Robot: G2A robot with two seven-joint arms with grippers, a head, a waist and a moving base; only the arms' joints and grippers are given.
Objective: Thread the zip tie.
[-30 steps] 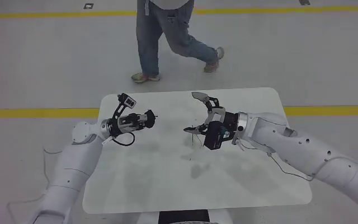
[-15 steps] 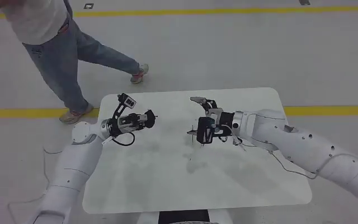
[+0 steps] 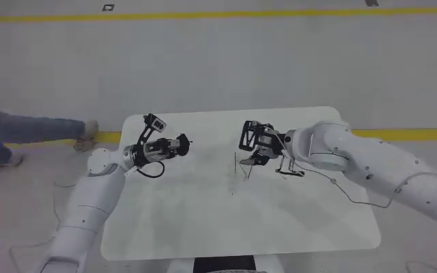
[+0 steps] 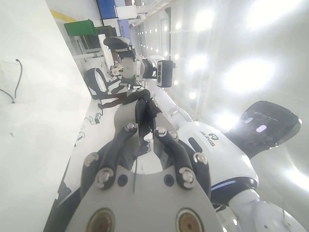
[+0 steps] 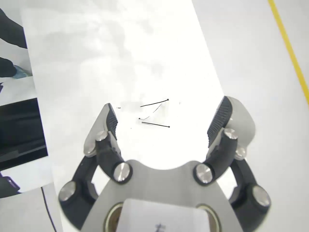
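**Top view:** At a white table point(image 3: 328, 225), the left gripper point(image 3: 183, 144) hangs above the left half of the top. The right gripper point(image 3: 254, 155) is poised just beside a few loose ties point(image 3: 235, 164) lying near the middle. The two grippers are well apart.

**Left wrist view:** The left gripper's black pads point(image 4: 144, 112) are pressed together on a thin black zip tie point(image 4: 135, 172), whose free strand trails back across the palm. One of the loose ties lies bent on the table top far off to the side.

**Right wrist view:** The right gripper's jaws stand wide and hold nothing. The table shows between its ribbed pads point(image 5: 112, 121). Below that gap lie two straight ties and a finer curved strand, close together but apart from the pads. Whether the strands touch each other cannot be told.

**Step in hand:** This looks like the pick-up stage, with one tie already gripped on the left and no threading begun.

**Next move:** The right gripper probably needs to drop onto one strand and pinch it without catching its neighbours. These are thin pieces lying flat on the table, so that leaves little room for error. After that, tail and head would have to be brought together and lined up finely between the two grippers.
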